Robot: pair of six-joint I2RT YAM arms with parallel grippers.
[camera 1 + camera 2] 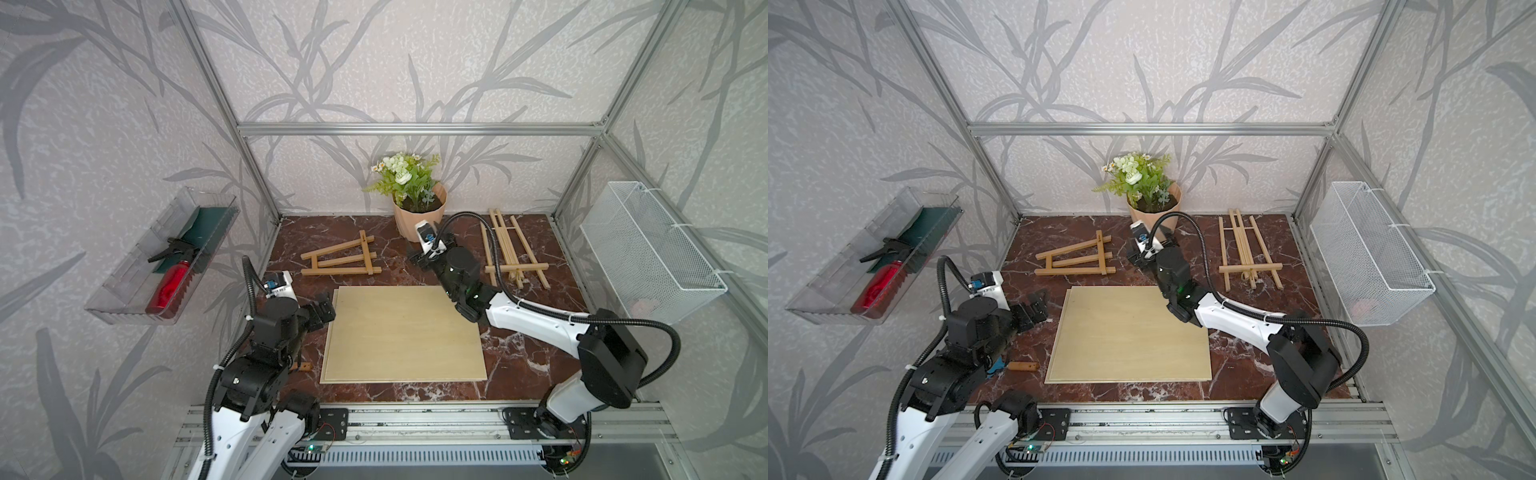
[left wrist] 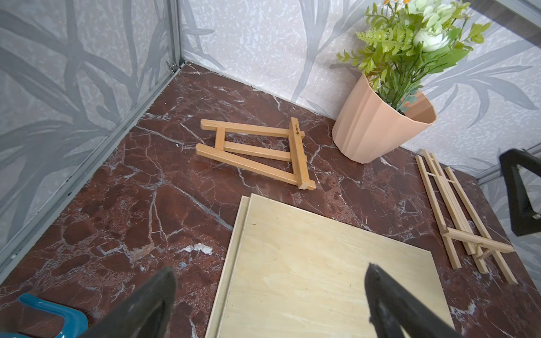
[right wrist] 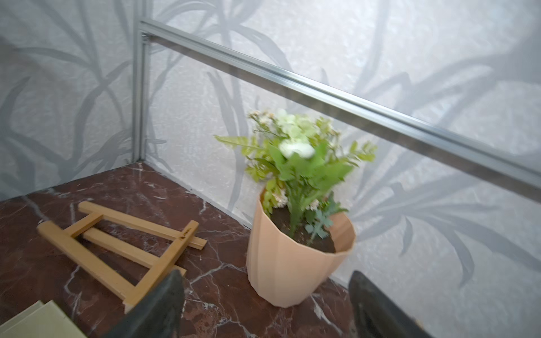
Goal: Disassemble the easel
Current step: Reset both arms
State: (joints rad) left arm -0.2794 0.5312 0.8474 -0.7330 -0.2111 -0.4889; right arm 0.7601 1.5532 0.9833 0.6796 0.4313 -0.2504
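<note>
1. the stout wooden a-frame easel (image 1: 340,259) lay flat on the red-brown marbled surface (image 1: 523,357), to the left of the peach ribbed flower pot (image 1: 419,216).
2. a second easel frame of thin pale slats (image 1: 513,255) lay flat at the far right, well apart from the first.
3. the pale square plywood board (image 1: 403,332) lay flat in the middle, nearer the arms than both easels.
4. the left gripper (image 2: 270,268) hovered at the board's left edge, its fingers spread wide and holding nothing.
5. the right gripper (image 3: 265,272) hovered just in front of the pot, between the two easels, with its fingers apart and empty.
</note>
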